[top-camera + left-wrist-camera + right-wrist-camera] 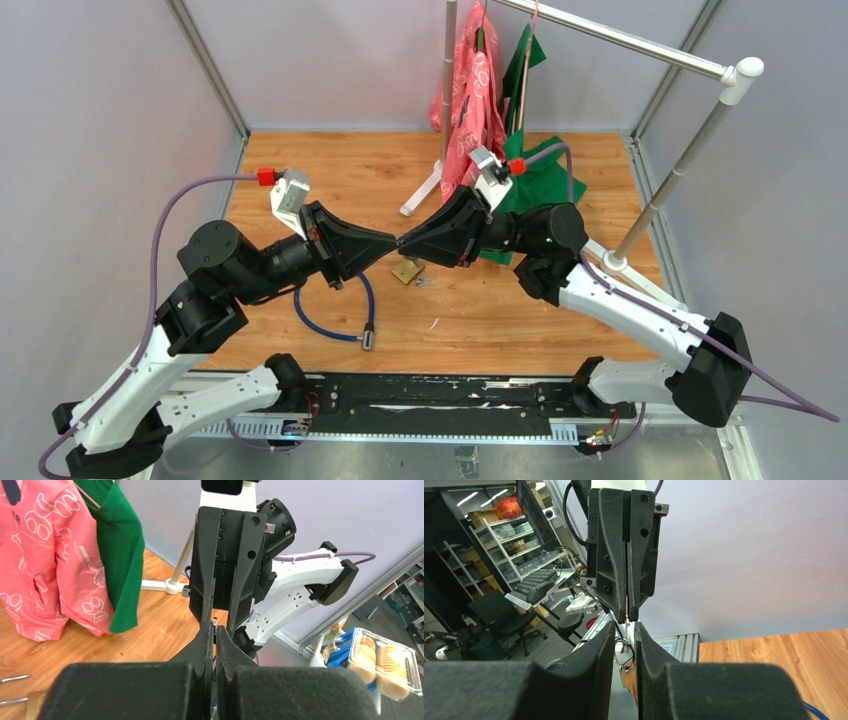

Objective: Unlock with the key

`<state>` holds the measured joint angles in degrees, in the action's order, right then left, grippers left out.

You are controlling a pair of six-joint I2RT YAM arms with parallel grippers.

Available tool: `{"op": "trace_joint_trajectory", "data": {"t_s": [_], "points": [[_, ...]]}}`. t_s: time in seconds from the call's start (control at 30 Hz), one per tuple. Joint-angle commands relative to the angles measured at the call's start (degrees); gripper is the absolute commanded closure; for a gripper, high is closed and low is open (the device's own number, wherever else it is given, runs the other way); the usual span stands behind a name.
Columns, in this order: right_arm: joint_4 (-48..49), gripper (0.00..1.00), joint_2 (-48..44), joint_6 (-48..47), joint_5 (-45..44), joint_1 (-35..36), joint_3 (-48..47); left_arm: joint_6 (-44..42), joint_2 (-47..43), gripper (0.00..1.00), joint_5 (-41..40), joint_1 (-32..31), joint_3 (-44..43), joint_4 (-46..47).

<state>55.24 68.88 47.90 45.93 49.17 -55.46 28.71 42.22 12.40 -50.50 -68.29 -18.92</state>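
Note:
Above the middle of the wooden table my two grippers meet tip to tip. My left gripper (393,243) (215,628) is shut on a thin key at its tips. From that key hang a key ring (623,650) and a brass key (627,672), down between the fingers of my right gripper (404,246) (625,628). The right jaws stand a narrow gap apart around the ring, with the key close to the right-hand finger. The brass padlock (406,271) lies on the table just below the tips, untouched; its edge and shackle show low at the left of the left wrist view.
A blue cable (335,325) curls on the table in front of the left arm. A clothes rack stands behind with a pink garment (478,95) and a green one (522,60). Its white foot (420,195) and right post (612,262) rest on the table, beside green cloth (545,185).

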Motion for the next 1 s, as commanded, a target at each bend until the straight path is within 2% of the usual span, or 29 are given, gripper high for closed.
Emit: {"op": "trace_joint_trajectory", "data": {"t_s": [0.0,0.17,0.37,0.57,0.97], "points": [[4.09,0.79,0.35,2.31,-1.57,-0.56,-0.73,-1.10,-0.45,1.00,-2.03,-0.21,1.07,0.72],[4.10,0.83,0.38,2.46,-1.33,-0.56,-0.42,-0.67,-0.95,1.00,-3.93,-0.21,1.56,0.89],[4.98,0.77,0.16,2.55,-1.24,-0.56,0.51,1.24,-2.37,1.00,-7.84,-0.21,3.52,2.20],[5.36,0.77,0.41,2.83,-1.21,-0.56,0.72,2.78,-3.43,1.00,-10.46,-0.21,5.08,3.52],[1.86,0.79,0.54,0.35,1.20,-0.39,-0.24,3.28,-3.19,1.00,-10.38,-0.21,5.28,4.43]]}}
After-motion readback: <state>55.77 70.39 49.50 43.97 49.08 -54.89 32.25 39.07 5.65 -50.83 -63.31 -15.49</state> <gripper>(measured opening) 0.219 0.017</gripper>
